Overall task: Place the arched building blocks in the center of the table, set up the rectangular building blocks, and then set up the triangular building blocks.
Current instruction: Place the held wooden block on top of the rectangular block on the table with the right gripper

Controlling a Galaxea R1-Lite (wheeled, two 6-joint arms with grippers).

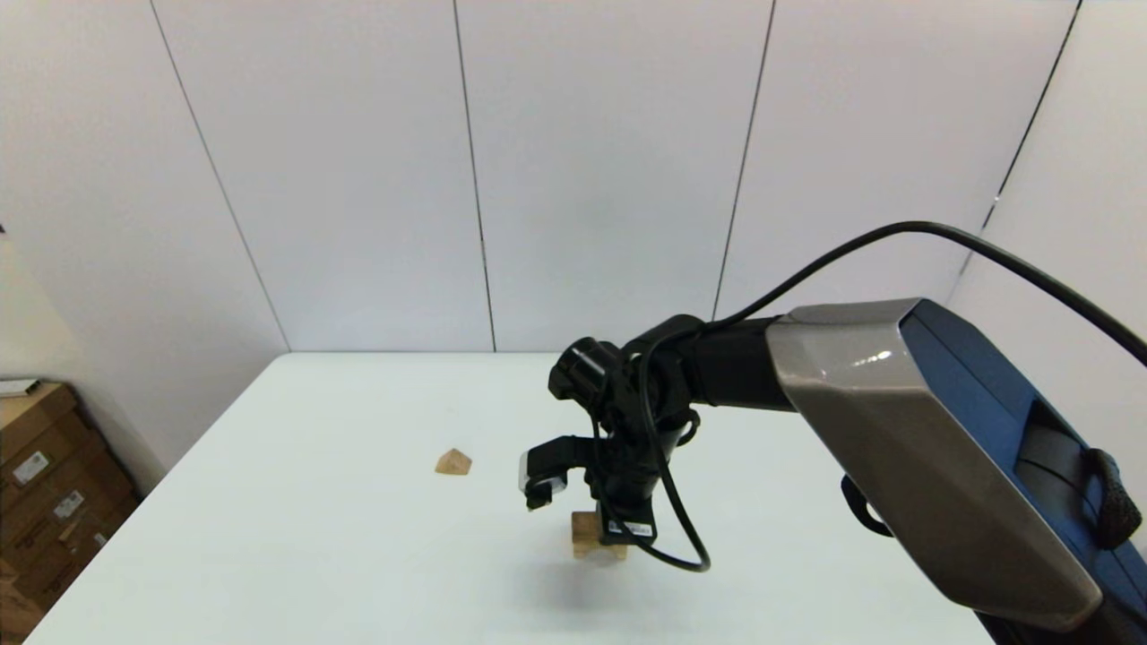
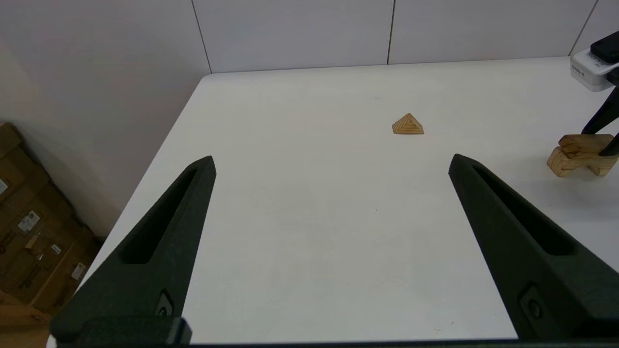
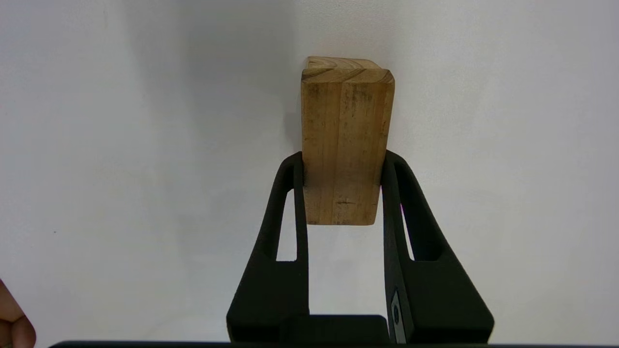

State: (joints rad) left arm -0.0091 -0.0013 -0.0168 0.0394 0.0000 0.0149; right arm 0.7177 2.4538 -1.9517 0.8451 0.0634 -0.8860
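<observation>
The rectangular building blocks [image 3: 344,145] is a plain oblong of tan wood with streaky grain and a slightly darker end face, lying flat on top of the arched building blocks [image 2: 578,162]. In the right wrist view only a sliver of the arched block's top shows beyond the oblong's far end. From the left wrist view the arched block is a chunky pale piece standing on two feet with the hollow facing down, near the middle of the counter [image 1: 314,537]. The right claw [image 3: 342,164] points down over the stack and pinches the oblong block by its two long sides. The triangular building blocks [image 1: 453,462] sits apart on the counter to the robot's left, ridge up, its end face showing nested grain lines. The left claw [image 2: 331,164] hovers well above the counter's left part, fingers spread wide and holding nothing.
</observation>
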